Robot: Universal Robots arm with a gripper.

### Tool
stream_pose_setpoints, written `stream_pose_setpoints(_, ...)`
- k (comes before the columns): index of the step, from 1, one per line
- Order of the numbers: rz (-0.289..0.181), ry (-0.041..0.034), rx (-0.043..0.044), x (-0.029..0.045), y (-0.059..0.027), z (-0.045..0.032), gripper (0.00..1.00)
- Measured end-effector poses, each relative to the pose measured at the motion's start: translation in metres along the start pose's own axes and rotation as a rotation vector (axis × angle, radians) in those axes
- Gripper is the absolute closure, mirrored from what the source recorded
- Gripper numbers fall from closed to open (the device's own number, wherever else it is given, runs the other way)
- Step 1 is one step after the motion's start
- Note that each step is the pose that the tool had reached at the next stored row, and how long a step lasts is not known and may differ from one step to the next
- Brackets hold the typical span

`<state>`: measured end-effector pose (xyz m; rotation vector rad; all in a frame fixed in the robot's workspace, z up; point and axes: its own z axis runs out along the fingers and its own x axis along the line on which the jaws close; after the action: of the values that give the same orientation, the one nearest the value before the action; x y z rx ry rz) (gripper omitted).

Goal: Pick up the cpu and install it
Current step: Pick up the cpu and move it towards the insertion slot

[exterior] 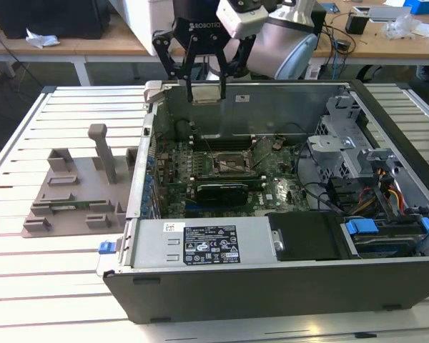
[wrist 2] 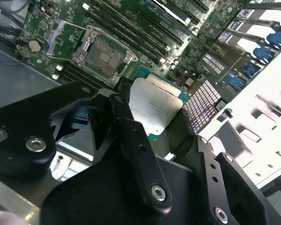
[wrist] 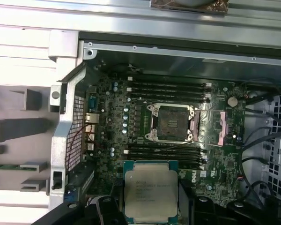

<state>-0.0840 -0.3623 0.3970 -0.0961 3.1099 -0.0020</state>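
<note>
- Gripper [exterior: 206, 91]: fingers clamped on the cpu [wrist: 151, 192], held above the open computer case [exterior: 272, 286];
- Motherboard socket [wrist: 172, 123]: contacts exposed, apart from the cpu.

Your pincer [wrist 2: 155, 115] grips the cpu [wrist 2: 157, 103] by two opposite edges, with its silvery top facing you. Beyond it you see the green motherboard [wrist 2: 42, 33], its socket [wrist 2: 103, 54] showing bare contacts inside a metal frame, beside long black memory slots [wrist 2: 131, 30].
</note>
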Motion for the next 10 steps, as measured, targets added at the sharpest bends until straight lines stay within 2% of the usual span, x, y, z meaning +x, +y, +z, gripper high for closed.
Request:
stream_pose_setpoints(3,0.0,0.0,0.0,-0.0065,-0.0001,0.0011,0.46)
stream_pose_setpoints(4,0.0,0.0,0.0,-0.0118,-0.0003,0.0022,0.46)
stream_pose_setpoints(6,0.0,-0.0001,-0.0001,-0.0162,-0.0004,0.0032,0.46)
stream_pose_setpoints(8,0.0,0.0,-0.0001,-0.0248,-0.0004,0.0053,0.46)
stream_pose_setpoints(10,0.0,0.0,0.0,-0.0291,0.0,0.0076,0.46)
